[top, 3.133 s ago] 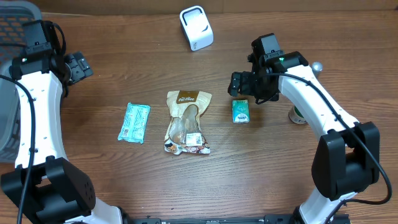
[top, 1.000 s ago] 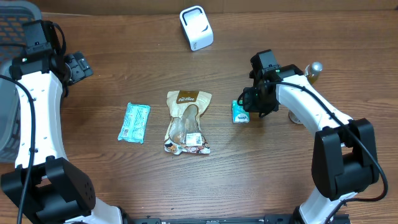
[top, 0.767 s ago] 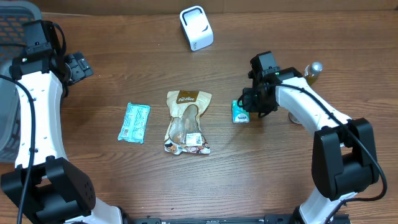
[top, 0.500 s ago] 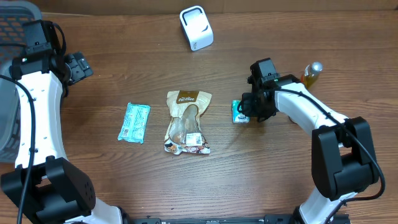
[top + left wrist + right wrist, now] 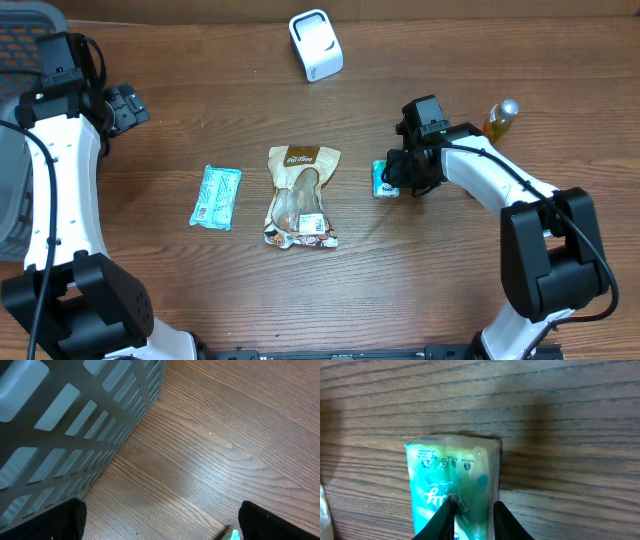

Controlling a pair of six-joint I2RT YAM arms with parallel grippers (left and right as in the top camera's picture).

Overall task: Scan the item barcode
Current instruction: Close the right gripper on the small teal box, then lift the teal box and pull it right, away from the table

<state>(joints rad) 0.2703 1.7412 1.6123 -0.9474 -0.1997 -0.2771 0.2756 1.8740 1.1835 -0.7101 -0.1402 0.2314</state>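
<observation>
Wooden table (image 5: 450, 290): right jaws over green packet (image 5: 451, 477); snack bag (image 5: 300, 195), scanner (image 5: 316, 45) nearby; left jaws wide open.

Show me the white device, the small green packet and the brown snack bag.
white device (image 5: 315, 45), overhead view, its top face.
small green packet (image 5: 450, 470), right wrist view, its printed front.
brown snack bag (image 5: 300, 195), overhead view, its middle.

Left pincer (image 5: 122, 104) gapes wide; right pincer (image 5: 472, 519) points down, pinched narrow.
</observation>
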